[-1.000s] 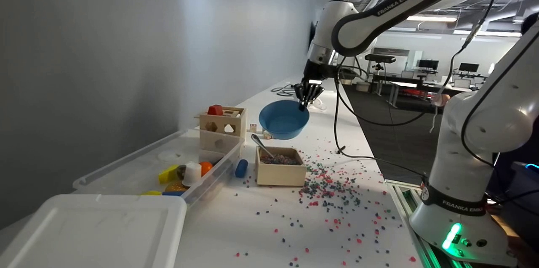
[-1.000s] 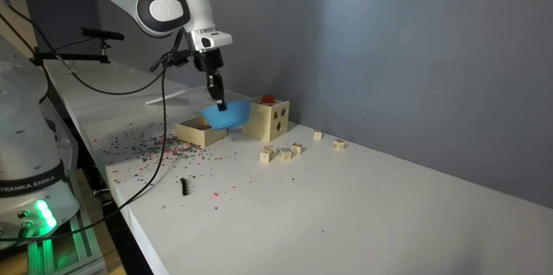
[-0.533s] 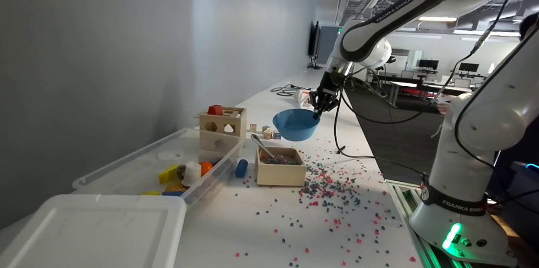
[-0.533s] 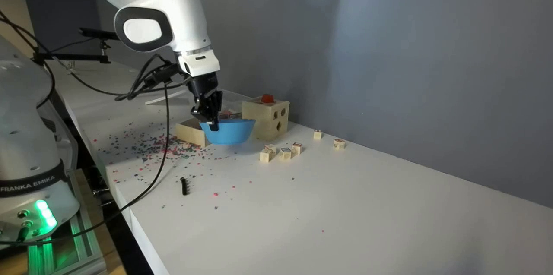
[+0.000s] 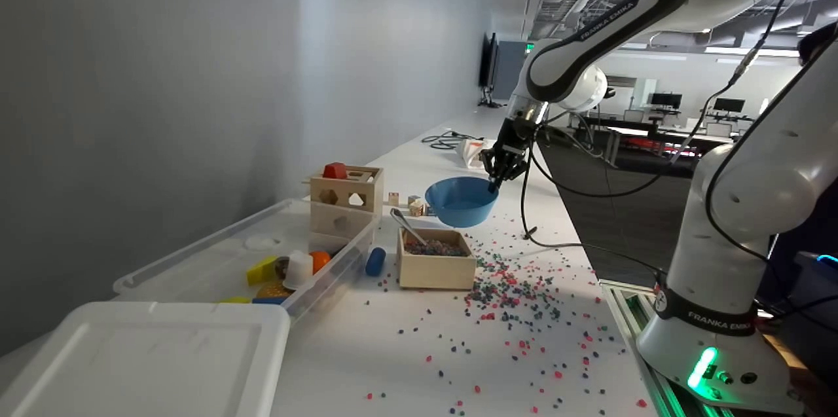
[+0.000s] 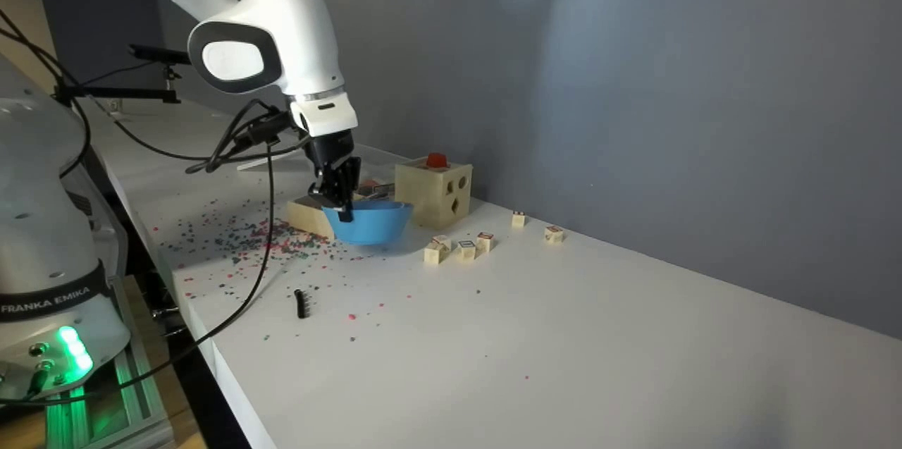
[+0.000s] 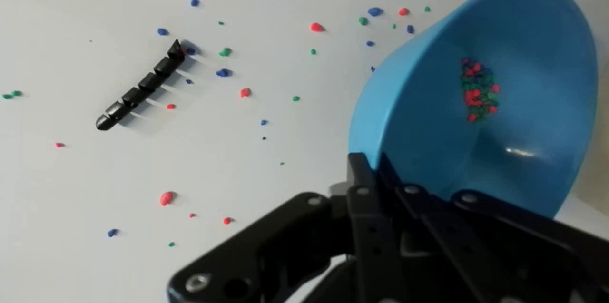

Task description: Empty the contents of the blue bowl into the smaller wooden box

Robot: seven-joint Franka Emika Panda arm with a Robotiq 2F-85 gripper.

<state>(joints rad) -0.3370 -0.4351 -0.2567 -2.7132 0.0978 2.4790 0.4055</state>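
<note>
Since earlier frame, blue bowl [image 5: 462, 204] has shifted toward 4 o'clock in exterior view, lower; now beyond smaller wooden box [image 5: 437, 271], at its 1 o'clock. Wrist view: jaws of gripper [image 7: 373, 158] pinched on bowl rim at 8 o'clock; bead clump [image 7: 478, 89] inside. For good pour, we'd bring lip over box middle, clear of metal utensil handle [image 5: 409, 228], tip slowly; bead scatter [image 5: 507, 292] on white tabletop [image 6: 634, 364] warns us against haste.

Both exterior views look along desk [image 5: 347, 351] from opposite directions, mid-range, sharing blue bowl [image 6: 377, 229] and robot base [image 5: 710, 320], at 4 o'clock in an exterior view. Wrist view: close, downward past hand [image 7: 373, 165].
</note>
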